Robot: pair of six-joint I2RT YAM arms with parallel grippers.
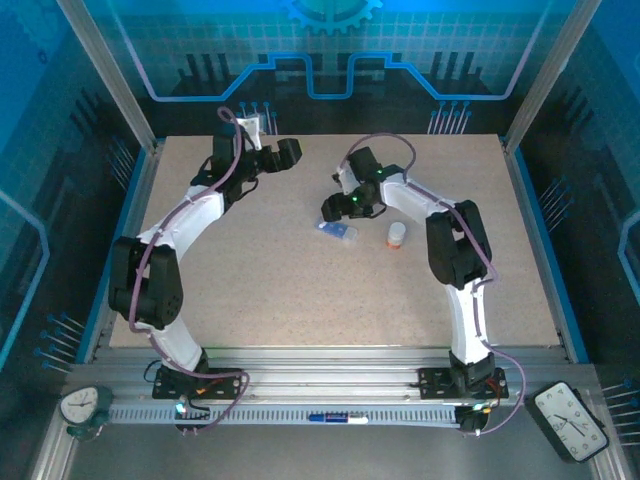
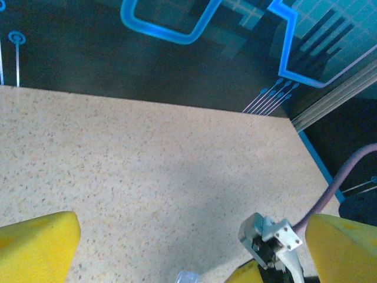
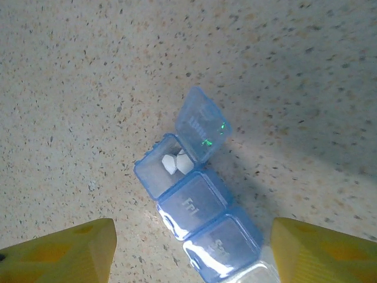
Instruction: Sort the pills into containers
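Blue pill box (image 3: 194, 203) on counter (image 1: 250, 290), end lid (image 3: 203, 124) raised over white pills (image 3: 175, 162), right gripper (image 1: 338, 208) parted, empty, above it, left gripper (image 1: 288, 152) wide open, empty, by far edge.

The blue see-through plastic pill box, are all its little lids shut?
No, the end lid of the translucent blue pill box stands flipped up, with white pills showing inside.

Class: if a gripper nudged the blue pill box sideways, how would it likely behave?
The pill box lies flat and low, so it would probably slide rather than tip. Its one open lid leaves white pills exposed; a jolt might spill them.
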